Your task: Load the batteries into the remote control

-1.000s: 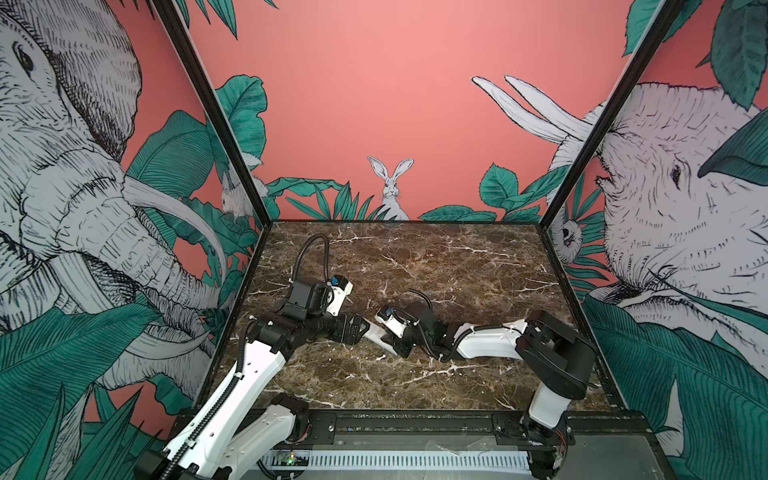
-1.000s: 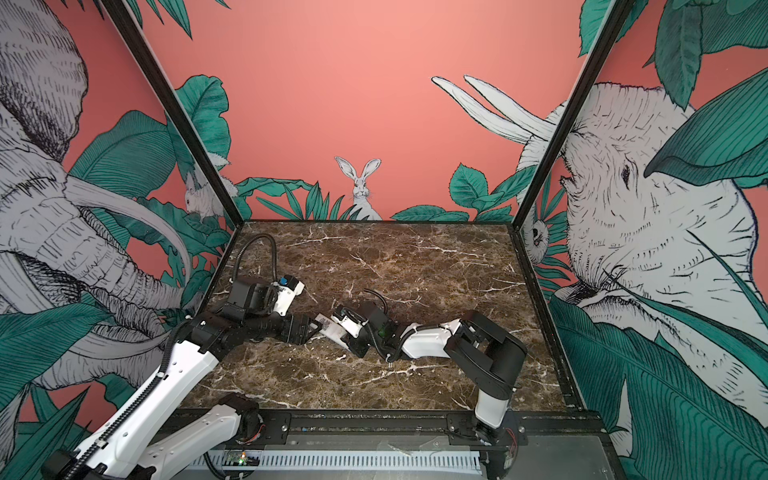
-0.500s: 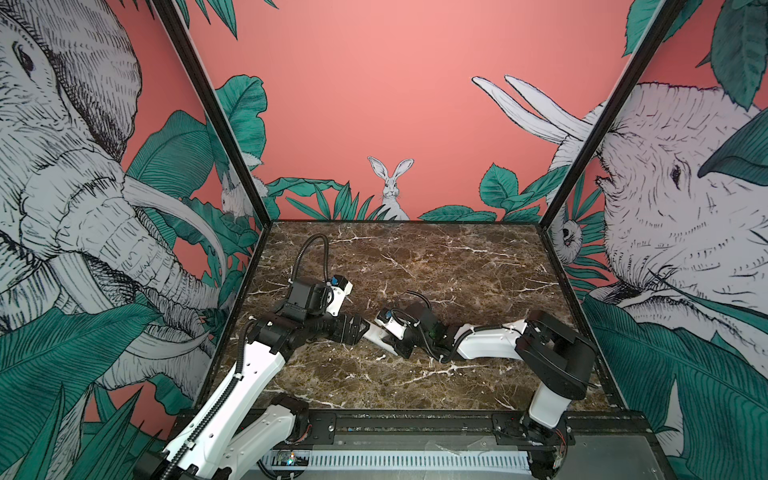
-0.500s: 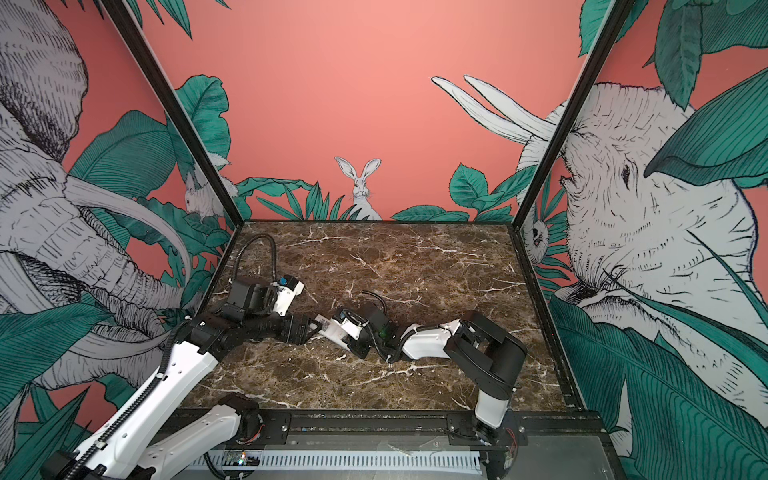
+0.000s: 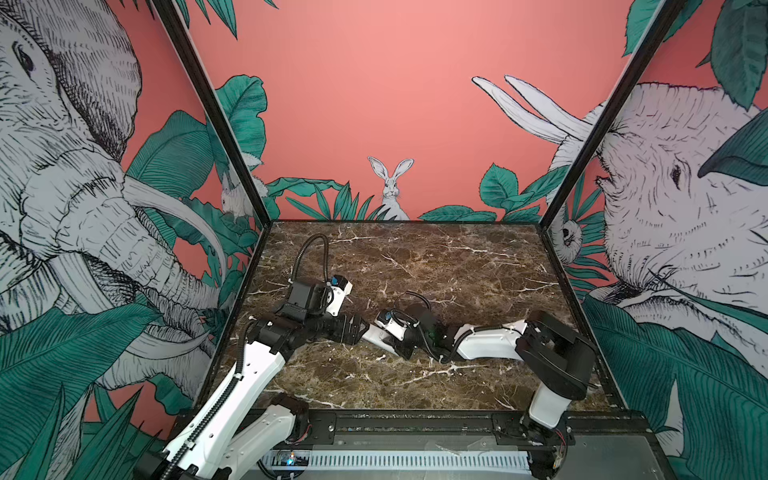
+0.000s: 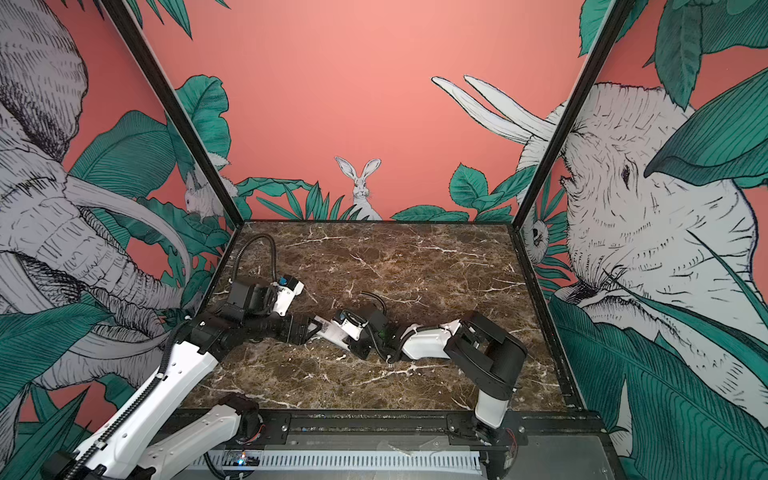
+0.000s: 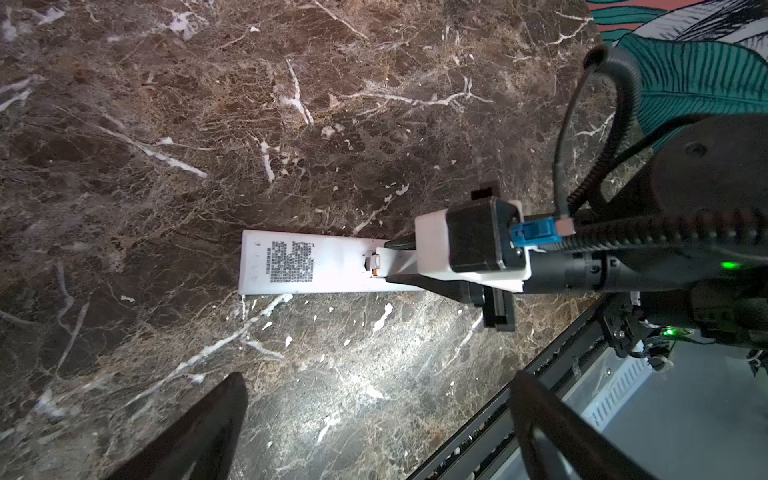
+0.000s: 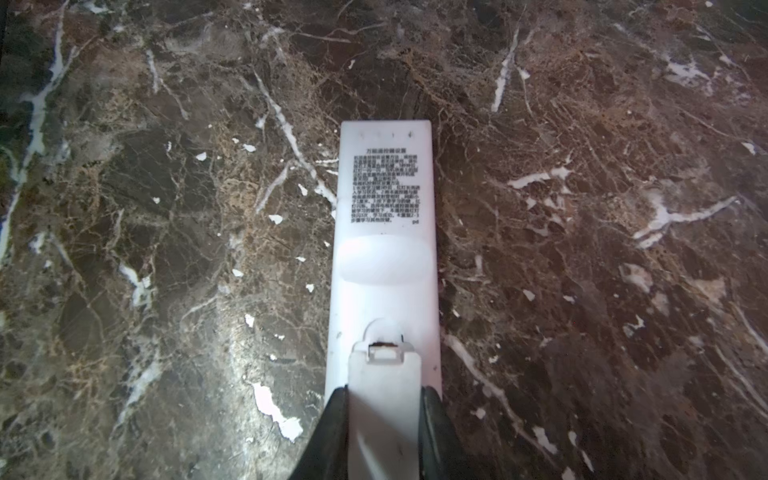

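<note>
Back up near the middle of the marble counter (image 8: 166, 208), long axis left to right: remote control (image 8: 384, 270), dense Chinese print on its back too fine to read, no brand showing. At its right end, small white cover (image 8: 384, 415) pinched narrowly in right pincer (image 8: 384, 399), orange sliver (image 7: 375, 273) beneath. Just off the left end, gaping and empty, left pincer (image 5: 358, 328).

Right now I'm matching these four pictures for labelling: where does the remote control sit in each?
In a top view: remote control, lower middle, a short white strip.
In a top view: remote control, low, left of centre, same strip.
Left wrist: remote control, centre, printed back up.
Right wrist: remote control, centre, stretching away from the jaws.
Shared landmark: the right gripper, shut on the white battery cover at the remote's end.
</note>
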Tool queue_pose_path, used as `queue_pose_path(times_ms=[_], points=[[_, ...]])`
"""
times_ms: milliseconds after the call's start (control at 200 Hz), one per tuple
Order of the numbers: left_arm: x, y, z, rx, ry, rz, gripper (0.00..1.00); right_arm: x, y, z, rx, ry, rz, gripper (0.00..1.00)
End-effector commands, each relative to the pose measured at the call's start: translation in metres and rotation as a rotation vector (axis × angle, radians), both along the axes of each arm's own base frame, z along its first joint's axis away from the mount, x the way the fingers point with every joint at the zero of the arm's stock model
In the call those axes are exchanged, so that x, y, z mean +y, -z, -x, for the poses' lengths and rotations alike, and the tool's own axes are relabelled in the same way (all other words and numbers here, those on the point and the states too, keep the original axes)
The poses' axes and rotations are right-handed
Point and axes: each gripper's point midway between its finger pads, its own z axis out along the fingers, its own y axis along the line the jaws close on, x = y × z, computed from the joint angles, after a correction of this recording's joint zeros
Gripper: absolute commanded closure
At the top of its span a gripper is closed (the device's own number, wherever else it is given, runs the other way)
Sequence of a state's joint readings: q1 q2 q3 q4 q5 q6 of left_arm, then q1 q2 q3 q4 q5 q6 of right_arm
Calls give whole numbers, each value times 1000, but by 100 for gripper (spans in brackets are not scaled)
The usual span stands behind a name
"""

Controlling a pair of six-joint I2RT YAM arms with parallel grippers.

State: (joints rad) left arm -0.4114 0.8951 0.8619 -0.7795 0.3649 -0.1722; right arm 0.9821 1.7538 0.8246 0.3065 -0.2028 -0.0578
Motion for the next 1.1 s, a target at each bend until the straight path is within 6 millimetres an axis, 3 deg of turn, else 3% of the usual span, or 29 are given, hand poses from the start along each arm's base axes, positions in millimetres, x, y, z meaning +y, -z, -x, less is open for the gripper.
queue_pose_path(times_ms=[0, 445, 875, 950, 1095], points=[[2, 1, 2, -14, 3, -5, 1, -9, 11, 10, 33, -26, 67, 75], [3, 1, 1, -16, 0, -9, 1, -7, 4, 7, 25, -15, 63, 64], [4, -1, 1, -27, -4, -11, 1, -7, -30, 0, 33, 8, -8, 55], [4, -2, 1, -31, -5, -10, 1, -5, -31, -2, 47, 9, -18, 59], [5, -3, 1, -35, -6, -9, 1, 0, -29, -7, 72, 8, -20, 76]])
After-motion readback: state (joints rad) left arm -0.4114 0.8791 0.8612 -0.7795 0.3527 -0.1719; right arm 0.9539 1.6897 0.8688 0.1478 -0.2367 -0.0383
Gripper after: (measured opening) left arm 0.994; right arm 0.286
